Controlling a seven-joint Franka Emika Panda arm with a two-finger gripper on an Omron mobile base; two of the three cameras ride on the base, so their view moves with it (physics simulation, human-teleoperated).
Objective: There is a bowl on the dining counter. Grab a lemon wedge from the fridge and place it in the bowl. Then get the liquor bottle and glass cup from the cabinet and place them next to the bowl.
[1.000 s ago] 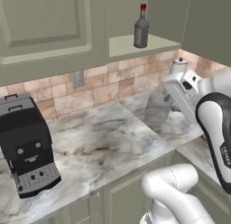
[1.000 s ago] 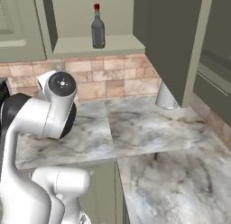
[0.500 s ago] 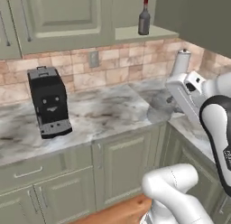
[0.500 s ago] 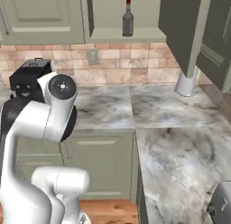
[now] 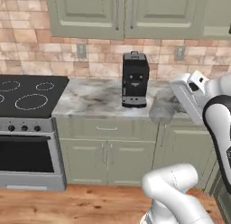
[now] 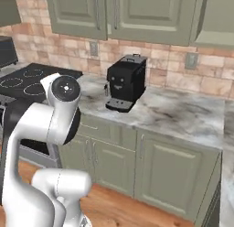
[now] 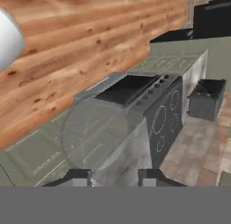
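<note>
Hand view: the glass cup (image 7: 101, 137) is sitting between the two dark fingertips (image 7: 76, 175), which are standing narrowly apart and gripping it at its base. The gripper (image 7: 116, 178) is carrying the transparent cup out ahead of the fingers. Beyond the cup, the stove (image 7: 149, 101) and wood floor (image 7: 90, 33) are appearing rolled sideways. On the marble counter (image 5: 101, 99), a black coffee machine (image 5: 135, 79) is standing against the tiled wall beneath the green cabinets (image 5: 122, 13).
</note>
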